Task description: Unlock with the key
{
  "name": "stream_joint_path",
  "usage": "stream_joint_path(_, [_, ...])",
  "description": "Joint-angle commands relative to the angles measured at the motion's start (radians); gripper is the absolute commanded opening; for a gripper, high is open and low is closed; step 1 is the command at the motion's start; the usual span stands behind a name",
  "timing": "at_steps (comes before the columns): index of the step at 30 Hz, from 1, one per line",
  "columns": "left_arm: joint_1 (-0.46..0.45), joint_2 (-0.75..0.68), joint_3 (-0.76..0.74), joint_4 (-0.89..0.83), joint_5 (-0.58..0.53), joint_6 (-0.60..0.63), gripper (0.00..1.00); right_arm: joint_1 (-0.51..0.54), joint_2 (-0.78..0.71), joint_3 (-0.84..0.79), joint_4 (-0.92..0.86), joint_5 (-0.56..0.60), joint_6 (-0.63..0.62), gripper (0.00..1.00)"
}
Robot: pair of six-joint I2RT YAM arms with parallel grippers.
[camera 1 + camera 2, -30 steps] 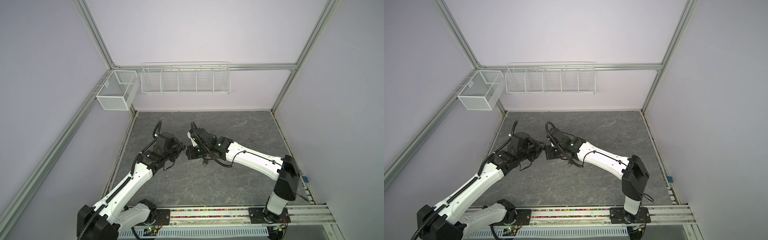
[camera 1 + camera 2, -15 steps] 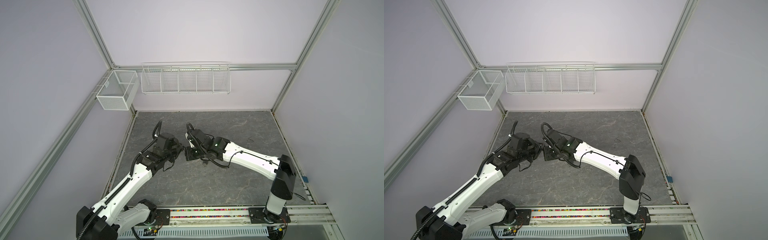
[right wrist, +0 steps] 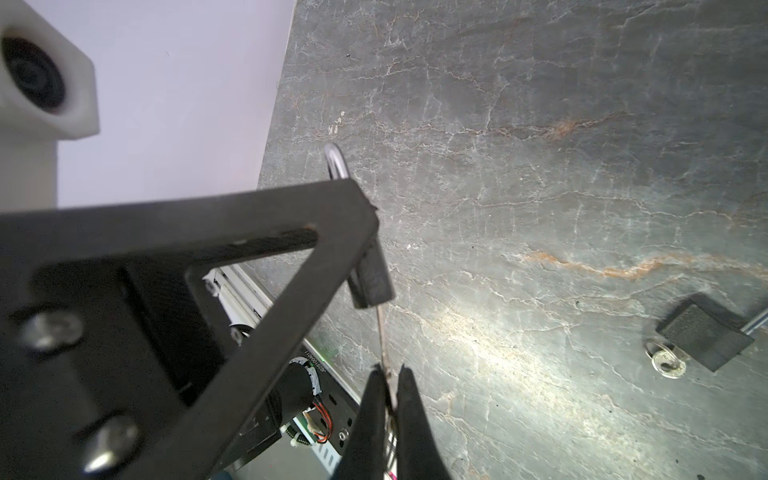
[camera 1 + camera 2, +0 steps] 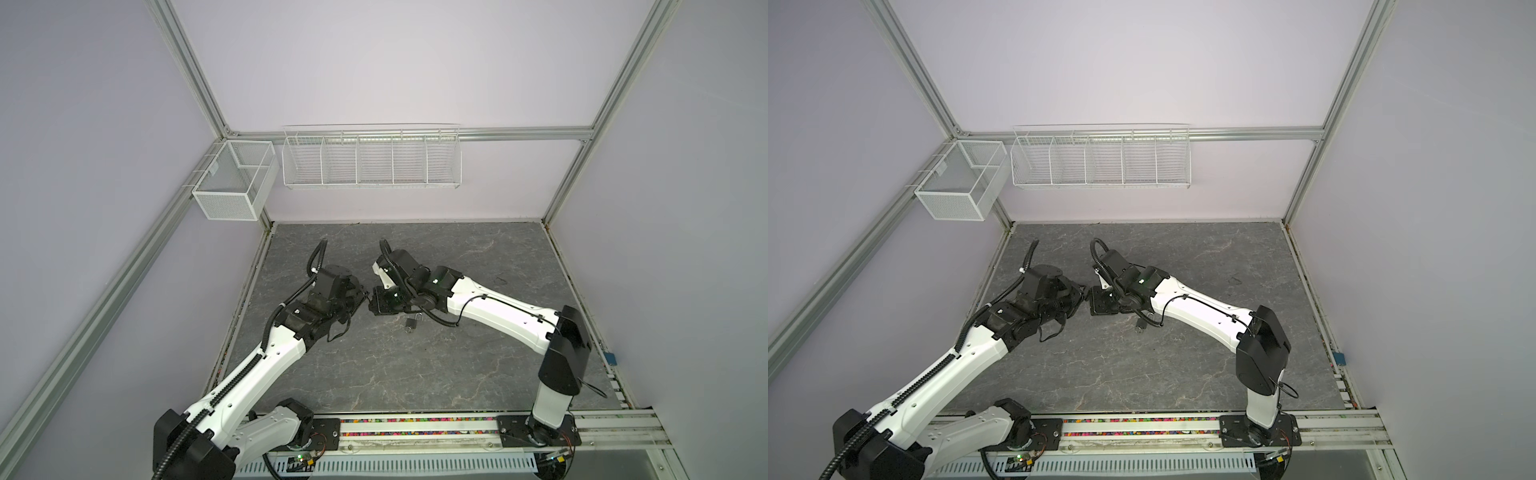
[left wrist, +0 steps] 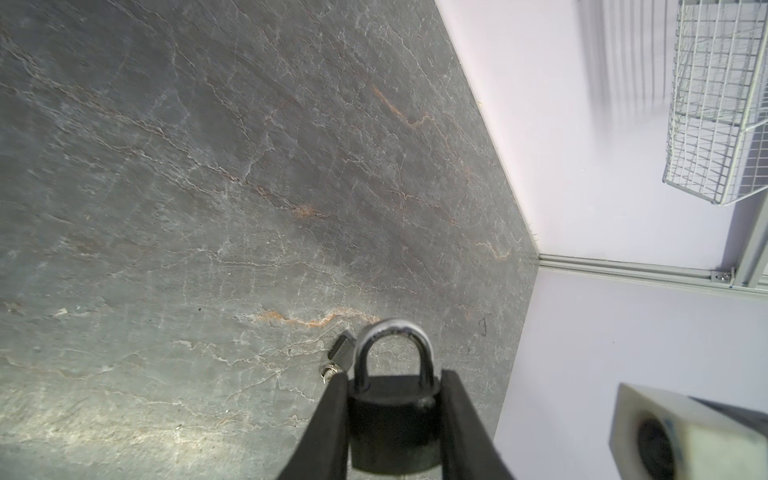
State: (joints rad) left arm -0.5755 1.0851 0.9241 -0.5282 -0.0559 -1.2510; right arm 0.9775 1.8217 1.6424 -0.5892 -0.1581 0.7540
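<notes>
A black padlock (image 5: pixel 392 419) with a silver shackle (image 5: pixel 392 332) is clamped by its sides in my left gripper (image 5: pixel 392 378), which is shut on it. In both top views the two grippers meet tip to tip above the left middle of the table: left gripper (image 4: pixel 360 300), right gripper (image 4: pixel 373 306). My right gripper (image 3: pixel 388 372) is shut on a thin metal key (image 3: pixel 382 332). The key's blade runs straight up to the bottom face of the padlock (image 3: pixel 374 278). I cannot tell how deep it sits.
A second black padlock (image 4: pixel 411 322) (image 3: pixel 702 336) with keys on a ring (image 3: pixel 665 361) lies on the grey slate table (image 4: pixel 457 374), just right of the grippers. A long wire basket (image 4: pixel 372 160) hangs on the back wall and a mesh bin (image 4: pixel 232 183) at the left corner.
My right gripper has moved a little to the left with the key, closing the gap to the padlock. The left arm has held still.
</notes>
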Motion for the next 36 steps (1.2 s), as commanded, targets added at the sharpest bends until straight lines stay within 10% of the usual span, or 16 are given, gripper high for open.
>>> stream_joint_path(1, [-0.035,0.003,0.018,-0.032,0.096,0.018,0.00,0.018,-0.019,0.071,0.084,0.086,-0.044,0.07])
stream_joint_path(10, [-0.018,-0.030,-0.029,0.075,0.138,-0.114,0.00,0.119,0.010,0.064,-0.003,0.419,-0.262,0.07])
stream_joint_path(17, [-0.018,-0.002,-0.016,0.062,0.167,-0.090,0.00,0.040,-0.009,0.018,0.260,-0.073,-0.054,0.07])
stream_joint_path(36, [0.017,-0.019,-0.033,-0.011,0.076,-0.022,0.00,-0.015,-0.096,-0.021,0.039,0.083,-0.052,0.07])
